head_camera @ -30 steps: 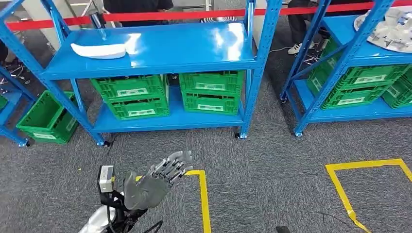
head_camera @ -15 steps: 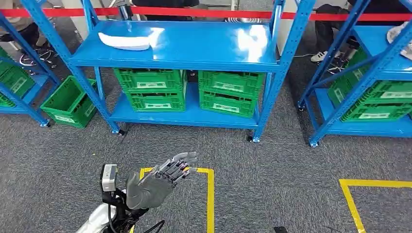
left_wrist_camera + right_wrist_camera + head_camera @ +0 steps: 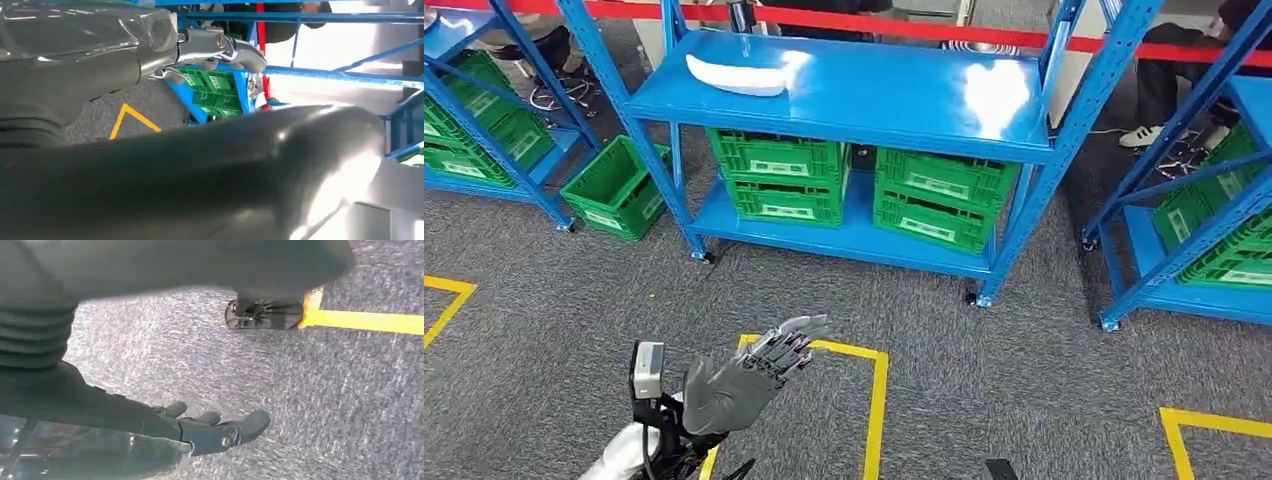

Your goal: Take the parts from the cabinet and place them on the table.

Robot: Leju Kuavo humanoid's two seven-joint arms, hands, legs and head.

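Observation:
A long white part [image 3: 736, 76] lies at the left end of the top shelf of the blue cabinet rack [image 3: 854, 110] ahead of me. My left hand [image 3: 746, 375] is raised low in the head view, well short of the rack, palm up with fingers spread and nothing in it. In the left wrist view the left hand's fingers [image 3: 220, 46] stretch toward the rack. My right hand [image 3: 215, 432] hangs over the grey carpet with its fingers extended, holding nothing.
Green crates [image 3: 782, 175] [image 3: 936, 196] fill the lower shelf; another green crate [image 3: 614, 188] sits on the floor beside the rack. More blue racks stand left [image 3: 484, 120] and right [image 3: 1194, 220]. Yellow floor tape [image 3: 876, 400] marks a square. People sit behind a red barrier tape [image 3: 904, 24].
The whole view has shifted as the camera turned: the rack now sits further right in the picture. My left hand keeps its raised, spread pose.

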